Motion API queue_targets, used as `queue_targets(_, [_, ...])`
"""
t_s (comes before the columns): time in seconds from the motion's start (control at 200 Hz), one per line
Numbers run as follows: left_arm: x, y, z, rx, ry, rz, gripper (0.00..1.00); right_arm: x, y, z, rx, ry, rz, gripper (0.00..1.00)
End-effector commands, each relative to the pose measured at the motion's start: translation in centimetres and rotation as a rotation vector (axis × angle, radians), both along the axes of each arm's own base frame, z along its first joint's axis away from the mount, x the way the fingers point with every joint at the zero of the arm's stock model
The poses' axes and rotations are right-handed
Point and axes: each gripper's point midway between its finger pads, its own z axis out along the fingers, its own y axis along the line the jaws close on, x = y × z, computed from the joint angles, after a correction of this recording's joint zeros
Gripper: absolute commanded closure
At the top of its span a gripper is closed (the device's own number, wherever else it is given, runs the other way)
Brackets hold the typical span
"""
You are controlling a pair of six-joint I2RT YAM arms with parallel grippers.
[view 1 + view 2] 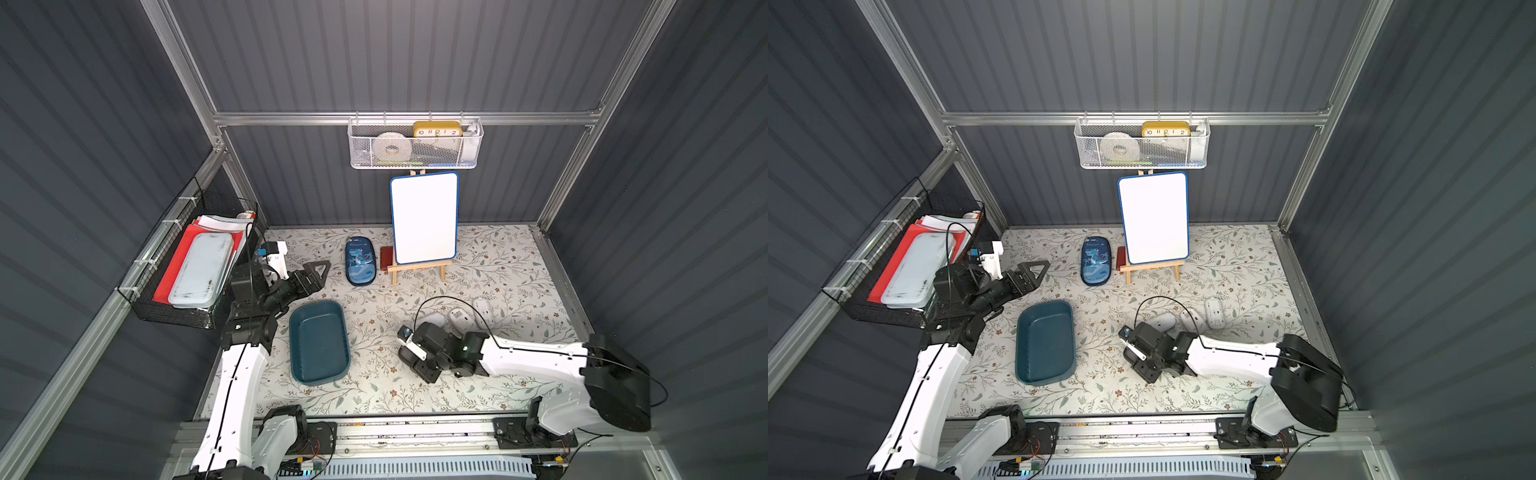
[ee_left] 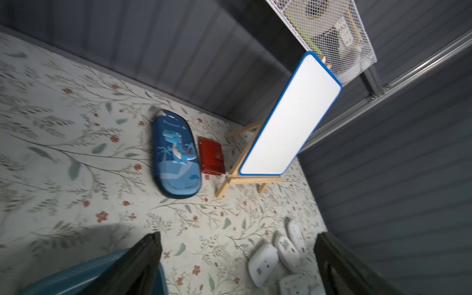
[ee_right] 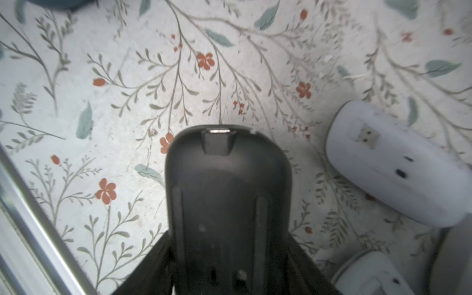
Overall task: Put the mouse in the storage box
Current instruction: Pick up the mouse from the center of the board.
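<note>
Both top views are showing your right gripper (image 1: 428, 372) working near the front edge of the tabletop (image 1: 415, 399). It is sitting between the storage box (image 1: 319, 345) by the left edge and the white mice (image 1: 459, 318) toward the right edge, and its catch is hiding under the wrist. Bare tabletop is lying open along that path, and the left gripper (image 1: 316, 275) is hovering past the box's far end, clear of it. Left wrist view: those fingers (image 2: 143, 265) are standing wide apart, gripping nothing. Right wrist view: your jaws are clamping the mouse (image 3: 227, 178), dark and belly-up, with a white mouse (image 3: 398, 166) just beside. You should be lifting straight up first, crossing above the box's near rim, then letting go low over its middle.
</note>
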Motion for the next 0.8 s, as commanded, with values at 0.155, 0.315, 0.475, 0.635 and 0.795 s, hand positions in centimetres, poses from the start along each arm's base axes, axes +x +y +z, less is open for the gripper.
queue_targets(0.155, [-3.8, -8.6, -1.2, -0.163, 0.003, -0.336, 0.12, -1.6, -0.1, 5.0, 0.297, -0.126, 0.079, 0.52])
queue_targets(0.315, [-5.2, -13.0, -2.8, -0.178, 0.077, -0.443, 0.13, -2.1, -0.9, 5.7, 0.377, -0.178, 0.087, 0.52])
queue_targets(0.475, [-7.7, -17.8, -3.8, -0.18, 0.108, -0.56, 0.14, -2.4, -1.5, 6.0, 0.4, -0.193, 0.082, 0.52])
queue_targets(0.635, [-10.3, -22.7, -5.2, -0.152, 0.15, -0.667, 0.14, -2.4, -1.6, 5.9, 0.398, -0.192, 0.076, 0.51])
queue_targets(0.795, [-12.5, -25.9, -7.0, -0.098, 0.199, -0.729, 0.15, -2.2, -1.6, 5.6, 0.39, -0.189, 0.071, 0.52])
